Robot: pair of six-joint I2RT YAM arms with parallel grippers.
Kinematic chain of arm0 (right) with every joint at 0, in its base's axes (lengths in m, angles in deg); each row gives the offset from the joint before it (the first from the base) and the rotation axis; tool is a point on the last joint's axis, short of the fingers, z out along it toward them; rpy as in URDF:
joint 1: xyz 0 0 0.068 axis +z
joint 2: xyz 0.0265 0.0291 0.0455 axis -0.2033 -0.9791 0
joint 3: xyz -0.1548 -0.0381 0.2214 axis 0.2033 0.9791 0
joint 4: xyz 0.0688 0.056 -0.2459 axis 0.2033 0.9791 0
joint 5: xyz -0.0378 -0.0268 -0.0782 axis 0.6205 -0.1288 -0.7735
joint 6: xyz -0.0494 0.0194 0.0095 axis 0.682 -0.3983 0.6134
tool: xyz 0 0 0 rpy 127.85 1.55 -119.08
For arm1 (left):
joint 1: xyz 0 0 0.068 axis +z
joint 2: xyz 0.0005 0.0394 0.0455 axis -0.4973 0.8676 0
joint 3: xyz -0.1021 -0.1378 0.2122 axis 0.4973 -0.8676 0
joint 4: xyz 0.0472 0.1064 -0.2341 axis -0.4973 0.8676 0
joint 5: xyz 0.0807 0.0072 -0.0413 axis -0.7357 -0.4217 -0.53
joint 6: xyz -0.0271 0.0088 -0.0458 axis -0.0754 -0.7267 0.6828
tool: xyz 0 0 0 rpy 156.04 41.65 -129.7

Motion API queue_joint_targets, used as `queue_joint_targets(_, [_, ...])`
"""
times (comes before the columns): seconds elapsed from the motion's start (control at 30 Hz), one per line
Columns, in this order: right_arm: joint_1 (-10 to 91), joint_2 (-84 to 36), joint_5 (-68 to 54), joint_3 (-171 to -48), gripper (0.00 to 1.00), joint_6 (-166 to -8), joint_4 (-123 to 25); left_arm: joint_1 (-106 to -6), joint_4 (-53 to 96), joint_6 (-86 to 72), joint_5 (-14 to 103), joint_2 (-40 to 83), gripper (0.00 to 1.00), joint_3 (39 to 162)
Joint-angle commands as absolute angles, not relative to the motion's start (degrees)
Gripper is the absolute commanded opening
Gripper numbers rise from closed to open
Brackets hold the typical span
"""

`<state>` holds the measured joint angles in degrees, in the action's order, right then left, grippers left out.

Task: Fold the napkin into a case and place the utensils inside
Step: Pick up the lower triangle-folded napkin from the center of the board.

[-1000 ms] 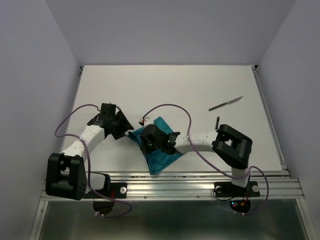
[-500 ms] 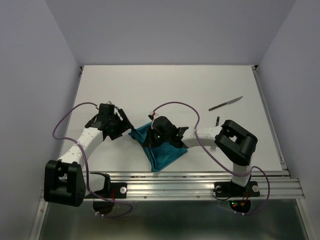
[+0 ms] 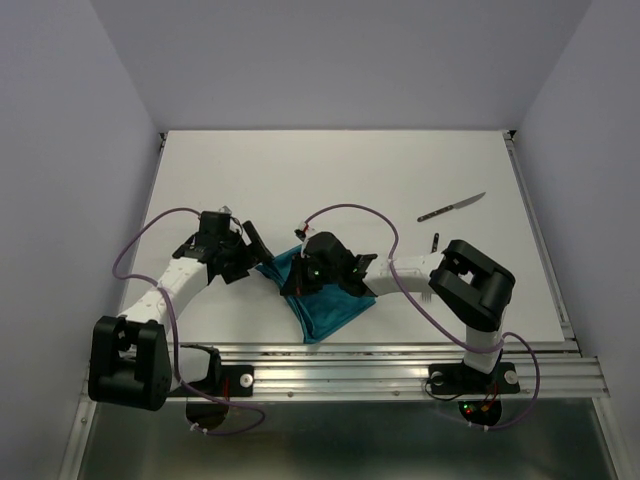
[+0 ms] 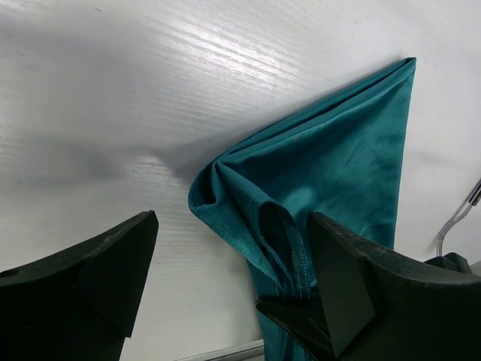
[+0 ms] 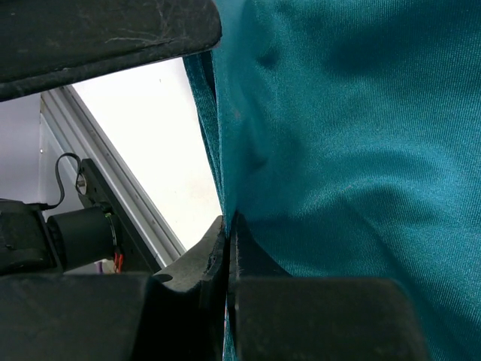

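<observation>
Near the front edge of the white surface [image 3: 350,170], between the two arms, lies the teal napkin [image 3: 325,305]. It is folded over into a rough wedge, not a narrow case. Seen from the left wrist, one long crisp point of it reaches away from the camera, while the nearer corner is bunched into soft pleats with a hemmed edge doubled over on itself.

Just to the left of the napkin sits the left pincer [image 3: 247,255], its jaws spread wide and gripping nothing. One finger stands over bare surface, clear of the cloth. The other overlaps the napkin's bunched corner in that view, though I cannot tell whether it touches.

On top of the napkin, at its far left part, the right pincer [image 5: 228,259] is closed tight. Its own camera shows a fold of the teal cloth pinched in the thin seam between its jaws, with the rest of the cloth filling most of that view.

Well off to the right of the napkin and farther back lies the knife [image 3: 452,207], dark handle and silver blade, flat and touched by nothing. A slim dark piece [image 3: 435,242] shows between the knife and the napkin, beside the right arm, too small to name.
</observation>
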<state>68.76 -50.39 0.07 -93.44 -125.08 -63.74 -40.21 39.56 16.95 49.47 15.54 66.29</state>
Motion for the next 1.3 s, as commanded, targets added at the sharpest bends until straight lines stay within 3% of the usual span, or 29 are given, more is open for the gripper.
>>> queue_joint_targets(0.0, [68.9, -49.1, 1.4, -93.5, 0.01, -125.5, -67.3, -40.3, 36.8, 15.9, 51.0, 16.0, 0.89, 66.2])
queue_joint_targets(0.13, [68.9, -49.4, 1.7, -93.7, 0.01, -125.6, -67.6, -40.5, 35.9, 15.9, 51.1, 17.1, 0.73, 66.2])
queue_joint_targets(0.53, [68.9, -49.9, 2.1, -93.8, 0.01, -125.7, -67.8, -41.5, 35.4, 16.5, 51.5, 17.5, 0.47, 66.3])
queue_joint_targets(0.73, [68.9, -49.9, 2.4, -93.8, 0.01, -125.2, -67.7, -42.1, 34.9, 16.7, 51.8, 18.0, 0.20, 66.7])
queue_joint_targets(0.83, [68.9, -49.8, 2.4, -93.7, 0.01, -125.1, -67.8, -42.5, 34.6, 17.0, 52.4, 18.8, 0.00, 66.9])
queue_joint_targets(1.27, [68.9, -50.1, 2.6, -93.5, 0.01, -125.9, -67.7, -43.4, 34.8, 22.6, 51.7, 20.6, 0.00, 68.0])
